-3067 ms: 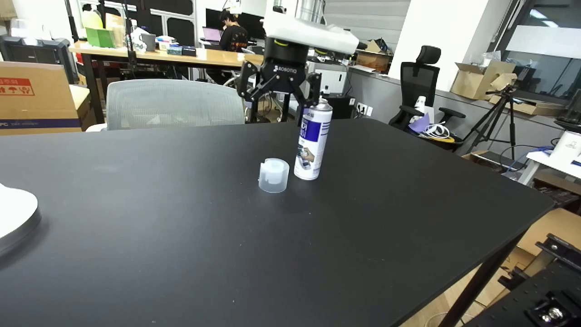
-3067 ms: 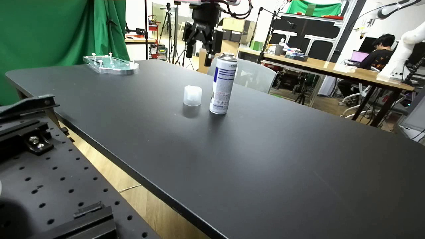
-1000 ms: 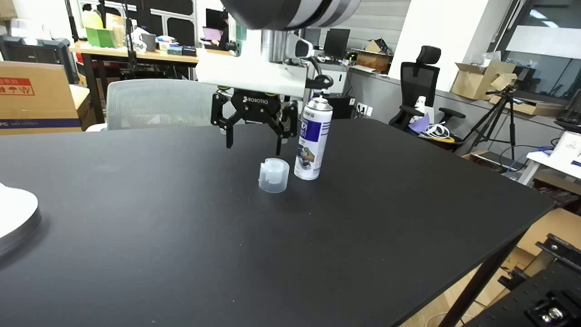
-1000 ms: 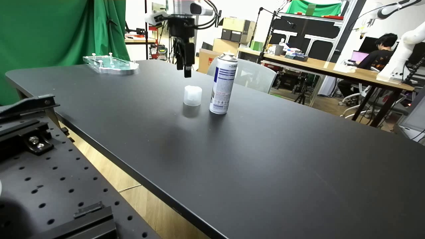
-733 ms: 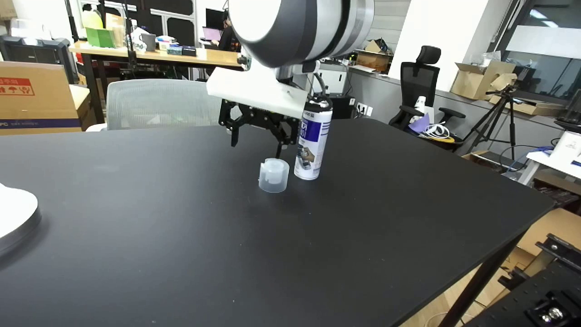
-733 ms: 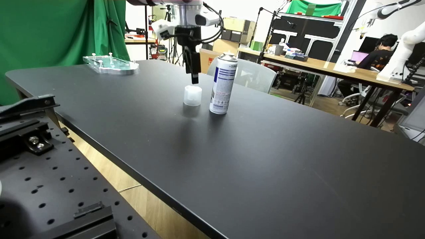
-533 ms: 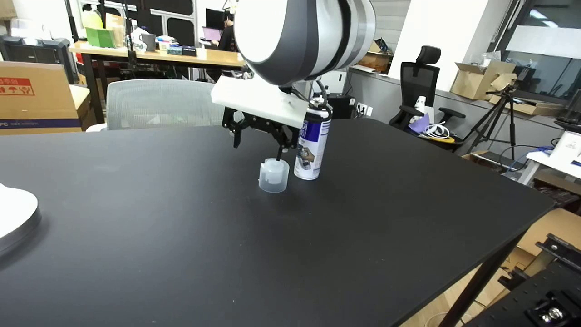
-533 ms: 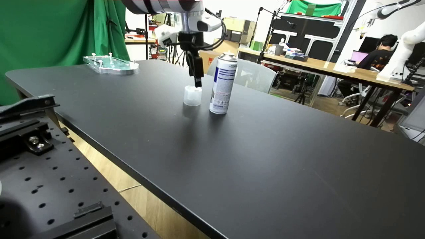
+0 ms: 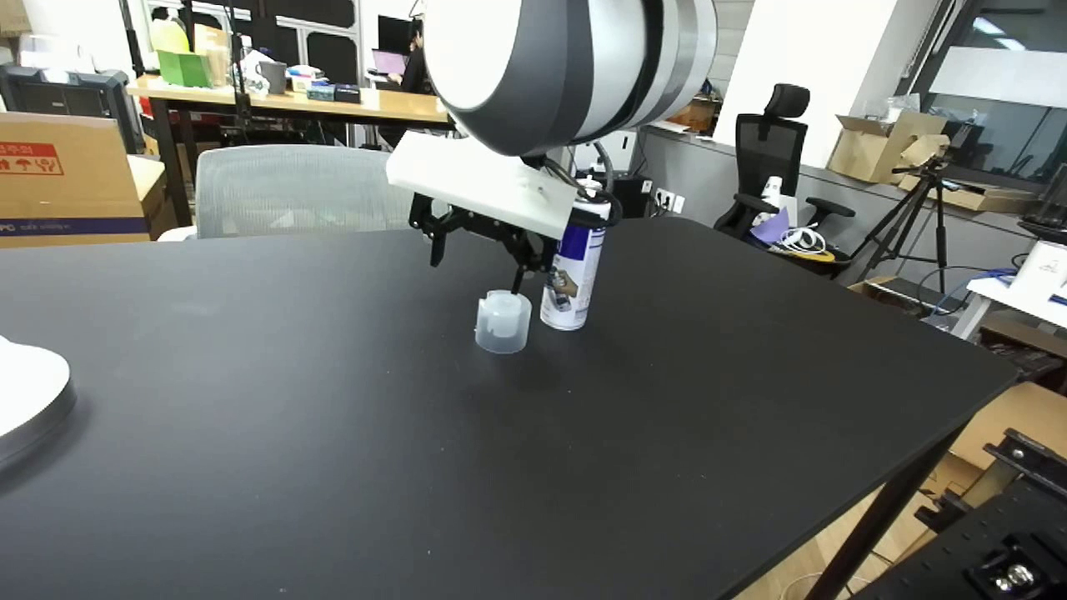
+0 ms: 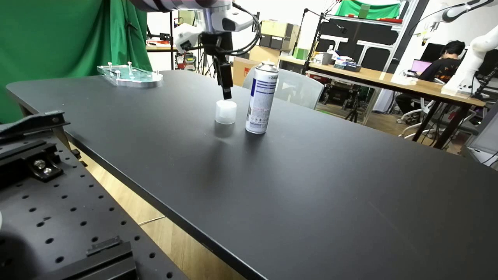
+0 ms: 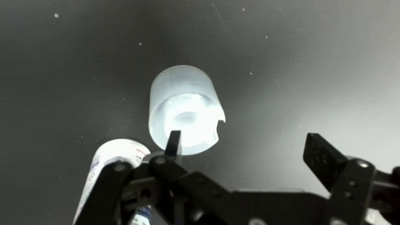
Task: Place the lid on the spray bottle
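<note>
The lid (image 9: 502, 323) is a short translucent whitish cap on the black table, with a notch in its rim; it also shows in an exterior view (image 10: 225, 112) and in the wrist view (image 11: 182, 82). The spray bottle (image 10: 261, 101), a white can with blue markings, stands upright beside the lid; in an exterior view (image 9: 575, 283) the arm partly covers its top. My gripper (image 9: 476, 275) is open and empty, tilted, just above and behind the lid. In the wrist view (image 11: 243, 134) one finger overlaps the lid's open end; the other is well off to the right.
The black table (image 9: 333, 458) carries a clear plate with pegs (image 10: 132, 77) and a round white object (image 9: 29, 392) at its edges. A mesh chair (image 9: 321, 192) stands behind the table. A perforated metal plate (image 10: 97, 217) lies beside the table edge.
My gripper has come from above and behind the spray bottle over to the lid and down, tilting. In the last half second it shifted only slightly. Lid and bottle have not moved.
</note>
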